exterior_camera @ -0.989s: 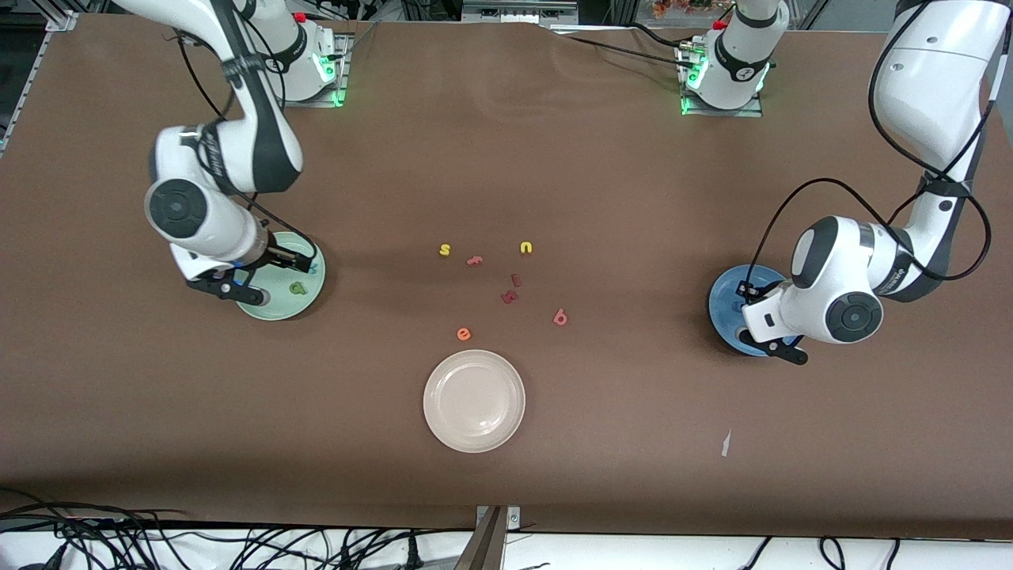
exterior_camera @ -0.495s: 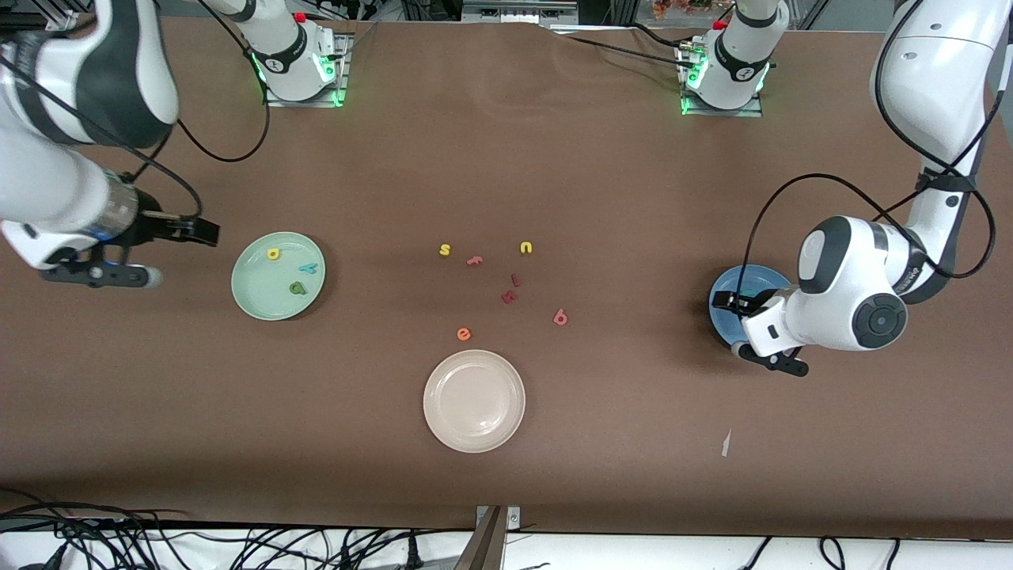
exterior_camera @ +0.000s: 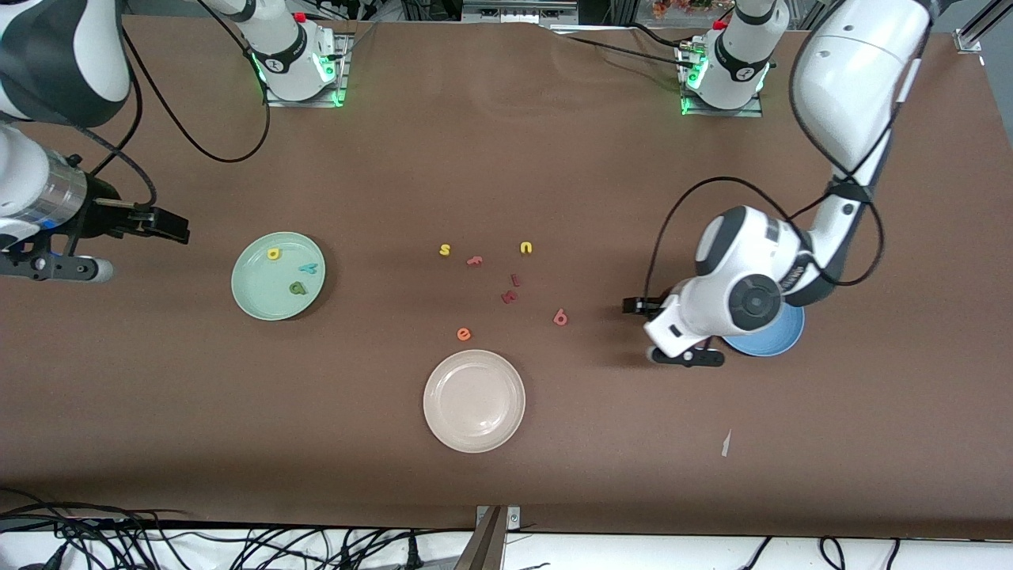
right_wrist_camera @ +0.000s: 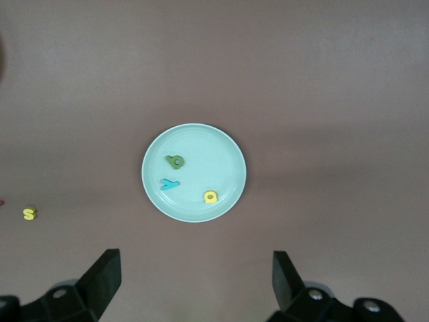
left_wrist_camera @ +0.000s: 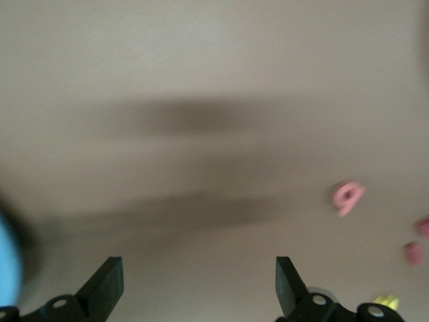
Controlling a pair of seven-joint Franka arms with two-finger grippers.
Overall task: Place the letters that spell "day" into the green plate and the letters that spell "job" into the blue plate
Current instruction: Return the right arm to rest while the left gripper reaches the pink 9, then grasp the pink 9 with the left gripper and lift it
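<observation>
The right gripper (exterior_camera: 146,253) hangs released, empty, over bare table at nine o'clock of the green plate (exterior_camera: 247,297); that arm waits. In the plate lie the "a" (exterior_camera: 274,254), "y" (exterior_camera: 309,268) and "d" (exterior_camera: 297,288).

The "b" (exterior_camera: 560,317) lies flat on the table, at four o'clock of the dark red pieces (exterior_camera: 510,297). Its long axis runs roughly twelve to six, stem toward twelve.

The left gripper (left_wrist_camera: 199,278), jaws spread and empty, hovers between the "b" and the blue plate (exterior_camera: 772,342), whose contents the arm hides. Fetching the "b" looks next: descend centred, pinch across the stem, three to nine.
</observation>
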